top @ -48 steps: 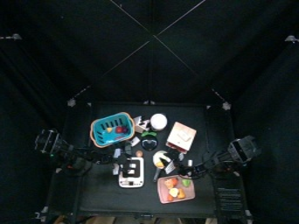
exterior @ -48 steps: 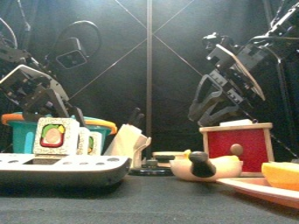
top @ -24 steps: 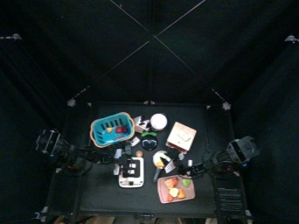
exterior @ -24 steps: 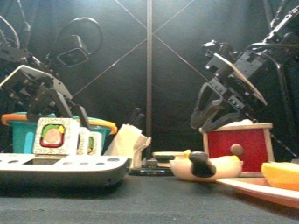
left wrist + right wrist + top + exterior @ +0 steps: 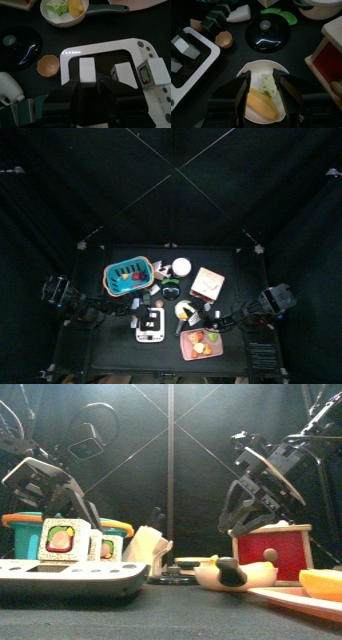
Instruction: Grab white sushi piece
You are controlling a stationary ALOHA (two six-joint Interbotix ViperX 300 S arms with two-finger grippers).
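The white sushi piece (image 5: 87, 69) lies on a white tray (image 5: 100, 50) beside two rolls with green and red centres (image 5: 152, 72). My left gripper (image 5: 97, 81) hangs just above the tray, its tips right next to the white piece, with the jaws open around it. In the front view it (image 5: 80, 509) hangs over the tray (image 5: 67, 574) at the left. My right gripper (image 5: 266, 80) is open and empty above a white bowl (image 5: 251, 72) of banana and a green slice. It (image 5: 241, 514) hangs at the right in the front view.
A black lid (image 5: 17, 42), an orange cup (image 5: 47, 65) and a bowl of cut fruit (image 5: 63, 10) lie near the tray. A red box (image 5: 274, 549) and a blue basket (image 5: 127, 277) stand around it.
My right arm has hardly moved. My left gripper has shifted only slightly over the tray.
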